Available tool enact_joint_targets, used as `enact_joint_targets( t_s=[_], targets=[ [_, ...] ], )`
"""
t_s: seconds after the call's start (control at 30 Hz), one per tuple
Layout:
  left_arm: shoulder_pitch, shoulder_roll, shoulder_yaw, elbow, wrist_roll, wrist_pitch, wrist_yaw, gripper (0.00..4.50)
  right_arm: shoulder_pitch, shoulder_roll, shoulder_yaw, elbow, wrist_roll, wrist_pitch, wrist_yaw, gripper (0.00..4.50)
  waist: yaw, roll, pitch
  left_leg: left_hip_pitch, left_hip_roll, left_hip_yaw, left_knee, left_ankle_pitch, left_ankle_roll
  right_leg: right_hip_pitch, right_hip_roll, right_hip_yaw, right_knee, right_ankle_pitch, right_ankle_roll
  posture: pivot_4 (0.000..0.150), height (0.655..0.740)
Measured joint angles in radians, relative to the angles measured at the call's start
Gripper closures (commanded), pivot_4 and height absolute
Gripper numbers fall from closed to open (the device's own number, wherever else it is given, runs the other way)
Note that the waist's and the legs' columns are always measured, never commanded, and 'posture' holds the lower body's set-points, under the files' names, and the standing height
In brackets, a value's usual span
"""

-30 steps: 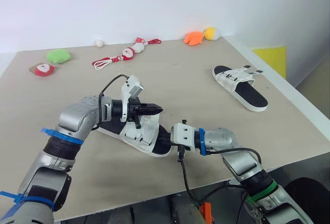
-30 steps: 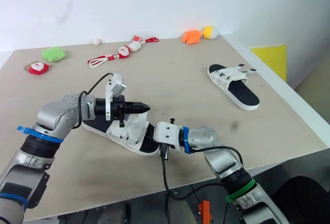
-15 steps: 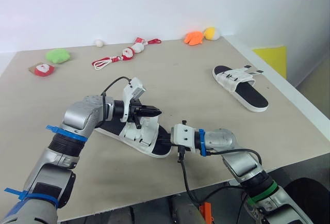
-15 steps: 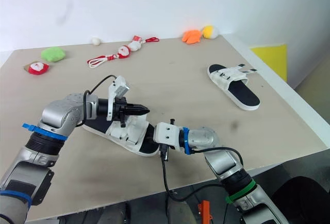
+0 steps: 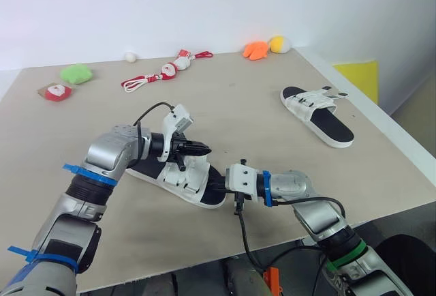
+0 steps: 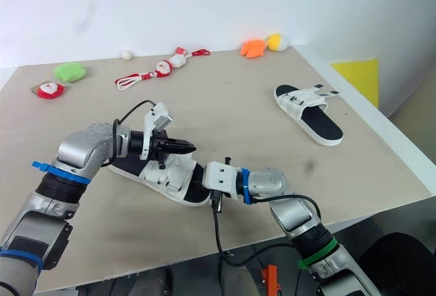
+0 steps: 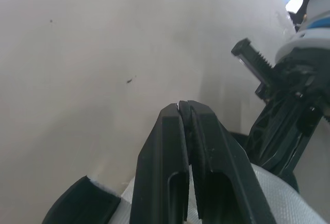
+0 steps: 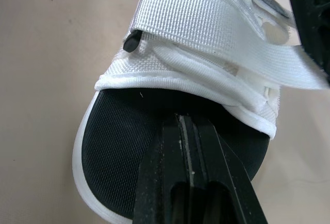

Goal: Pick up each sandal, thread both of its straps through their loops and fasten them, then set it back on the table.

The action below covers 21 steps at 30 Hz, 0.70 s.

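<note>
The near sandal (image 5: 182,176), white-strapped with a black footbed, is lying on the beige table (image 5: 259,112) between the two arms. The left end effector (image 5: 202,149) is hovering just over its straps; in the left wrist view its fingers (image 7: 165,152) are pressing together, and I cannot tell whether anything is pinched between them. The right end effector (image 5: 215,181) is reaching into the open end of that sandal. Its fingers (image 8: 160,182) are closed against each other over the black footbed (image 8: 124,146), with the broad woven strap (image 8: 206,22) crossing just beyond them.

The second sandal (image 5: 317,113) is sitting well apart, near the table's right edge.

Along the far side small toys are lying: a green plush (image 5: 77,74), a red-and-white toy (image 5: 58,91), a red-and-white rope toy (image 5: 167,71), a small white ball (image 5: 130,56), an orange plush (image 5: 255,50) and a yellow ball (image 5: 278,44).

A plain white wall (image 5: 204,3) is rising behind the table, and a yellow panel (image 5: 357,78) is showing past its right edge.
</note>
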Motion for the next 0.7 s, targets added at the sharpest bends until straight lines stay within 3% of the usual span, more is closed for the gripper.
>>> enact_joint_targets(
  t_s=[0.7],
  targets=[
    [0.006,-0.008,-0.040,0.051,0.087,-0.064,-0.038,4.47,0.003,0.002,0.001,0.000,0.000,0.001,-0.012,4.50,0.000,0.000,-0.001,0.001,0.000,0.000,0.000,0.000,0.000,0.001,0.000,0.000,0.000,0.000,0.000,0.150,0.7400]
  ],
)
